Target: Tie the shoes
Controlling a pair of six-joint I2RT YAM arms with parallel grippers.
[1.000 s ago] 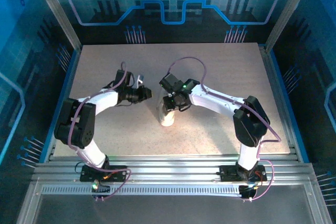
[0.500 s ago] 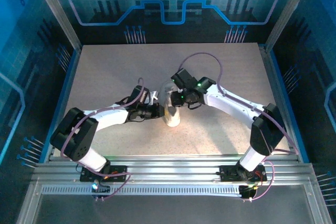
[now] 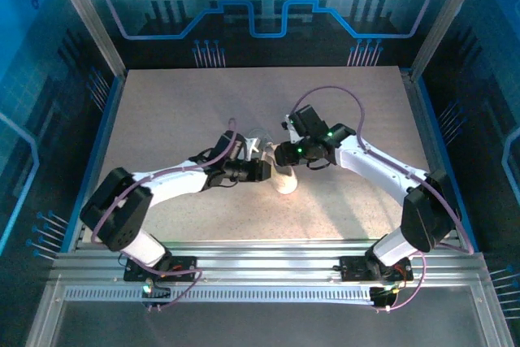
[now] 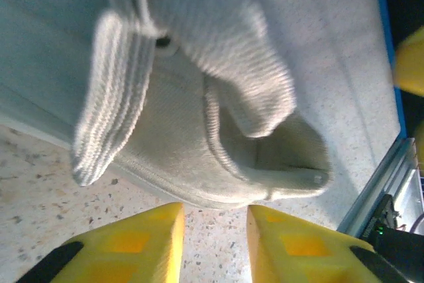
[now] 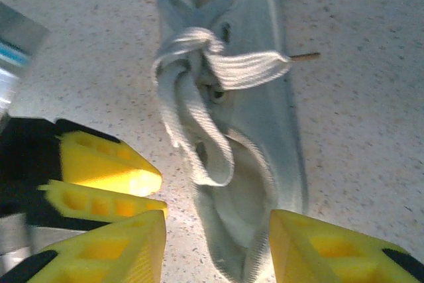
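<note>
The shoe (image 3: 286, 183) is a small white sneaker lying near the table's middle, with its laces (image 5: 192, 71) crossed in loose loops over the tongue. One lace end (image 5: 301, 56) sticks out to the right. My left gripper (image 3: 264, 170) is at the shoe's left side. In the left wrist view the shoe (image 4: 199, 130) lies just beyond the left gripper (image 4: 215, 223), which is open with bare table between its fingers. My right gripper (image 3: 280, 154) hangs over the shoe's opening. The right gripper (image 5: 217, 236) is open and straddles the heel of the shoe (image 5: 258, 117) without touching it.
The left gripper's yellow fingers (image 5: 109, 167) sit close beside the right gripper's left finger. The speckled table (image 3: 162, 111) has free room all round the shoe. Its blue edge (image 4: 391, 64) and an aluminium rail (image 4: 374, 193) lie to the right in the left wrist view.
Both arms and the shoe have shifted to the right on the table. Both grippers have opened wider.
</note>
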